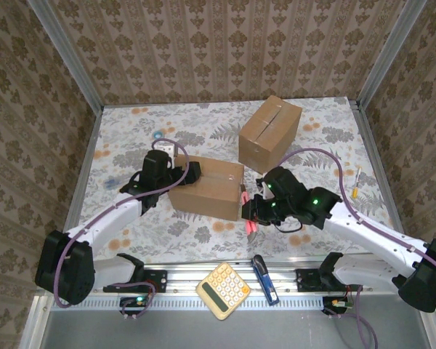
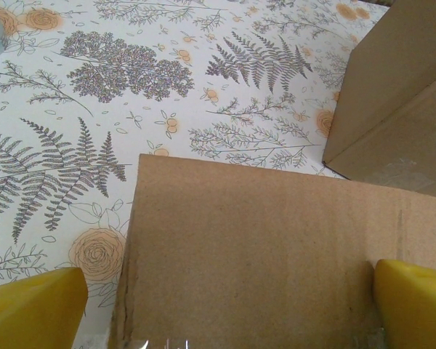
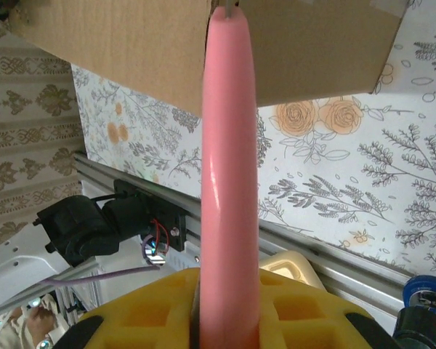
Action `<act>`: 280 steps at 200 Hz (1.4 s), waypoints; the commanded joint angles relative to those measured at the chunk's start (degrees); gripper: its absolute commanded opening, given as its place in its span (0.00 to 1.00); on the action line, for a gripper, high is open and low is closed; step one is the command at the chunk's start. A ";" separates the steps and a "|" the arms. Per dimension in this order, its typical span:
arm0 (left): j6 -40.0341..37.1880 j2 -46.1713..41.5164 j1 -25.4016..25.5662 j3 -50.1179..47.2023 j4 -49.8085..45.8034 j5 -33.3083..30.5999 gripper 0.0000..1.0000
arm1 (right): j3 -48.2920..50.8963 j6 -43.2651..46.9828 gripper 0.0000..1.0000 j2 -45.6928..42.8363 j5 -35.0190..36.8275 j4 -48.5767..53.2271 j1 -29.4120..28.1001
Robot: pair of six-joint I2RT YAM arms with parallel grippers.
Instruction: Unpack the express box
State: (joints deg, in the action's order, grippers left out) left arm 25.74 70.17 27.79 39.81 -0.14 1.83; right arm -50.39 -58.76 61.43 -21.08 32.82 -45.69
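Note:
A brown cardboard express box (image 1: 207, 185) lies flat at the table's middle. My left gripper (image 1: 182, 174) is at its left end, open. In the left wrist view the yellow fingers (image 2: 36, 309) stand wide apart over the box's top face (image 2: 261, 254), with the gripper (image 2: 229, 309) not closed on it. My right gripper (image 1: 256, 211) is at the box's right end, shut on a pink knife-like tool (image 1: 247, 211). In the right wrist view the pink tool (image 3: 231, 182) sticks out of the gripper (image 3: 229, 313), and its tip meets the box's end face (image 3: 131, 43).
A second, closed cardboard box (image 1: 270, 132) (image 2: 400, 109) stands behind and to the right. A yellow calculator (image 1: 223, 291) (image 3: 291, 265) and a blue cutter (image 1: 264, 278) lie on the front rail. A pen (image 1: 356, 182) lies at the right, and a small blue object (image 1: 157, 135) at the back left.

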 commanded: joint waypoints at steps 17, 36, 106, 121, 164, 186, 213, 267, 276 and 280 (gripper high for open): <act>-0.25 4.80 0.52 -4.83 -12.16 -1.72 0.99 | 2.05 -2.16 0.00 -0.43 -5.07 1.43 -3.14; -0.31 4.89 0.54 -4.91 -12.08 -1.72 0.99 | 2.31 -2.77 0.00 -0.77 -4.60 0.98 -3.91; -0.16 4.89 0.51 -5.27 -11.49 -1.43 0.99 | 3.10 -4.69 0.00 -3.70 -2.37 1.15 -6.08; -0.17 4.84 0.51 -5.36 -11.43 -1.46 0.99 | 3.37 -4.94 0.00 -4.44 -1.64 1.49 -6.34; -0.58 4.30 0.51 -5.23 -11.46 -1.02 0.99 | 2.62 -4.10 0.00 -6.89 4.76 6.82 -6.25; -1.46 3.56 0.51 -4.43 -12.02 -0.79 0.99 | 1.64 -2.18 0.00 -8.06 9.38 10.03 -5.05; -3.01 2.41 0.53 -2.73 -12.77 -0.36 1.00 | 2.09 1.11 0.00 -8.51 14.03 10.94 -1.31; -6.08 0.63 0.51 2.00 -13.66 0.89 1.00 | 10.48 7.08 0.00 -7.29 15.00 -0.92 10.02; -6.52 0.58 0.51 2.74 -13.57 1.15 1.00 | 11.90 7.59 0.00 -6.43 14.72 -3.04 11.85; -6.62 0.50 0.53 3.05 -13.49 1.38 1.00 | 12.58 7.61 0.00 -6.04 14.74 -4.17 12.58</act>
State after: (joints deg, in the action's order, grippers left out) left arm 23.64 69.78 27.79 42.41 -3.20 2.13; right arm -41.32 -54.39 54.00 -7.92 35.75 -36.86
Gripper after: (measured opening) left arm 0.997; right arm 0.175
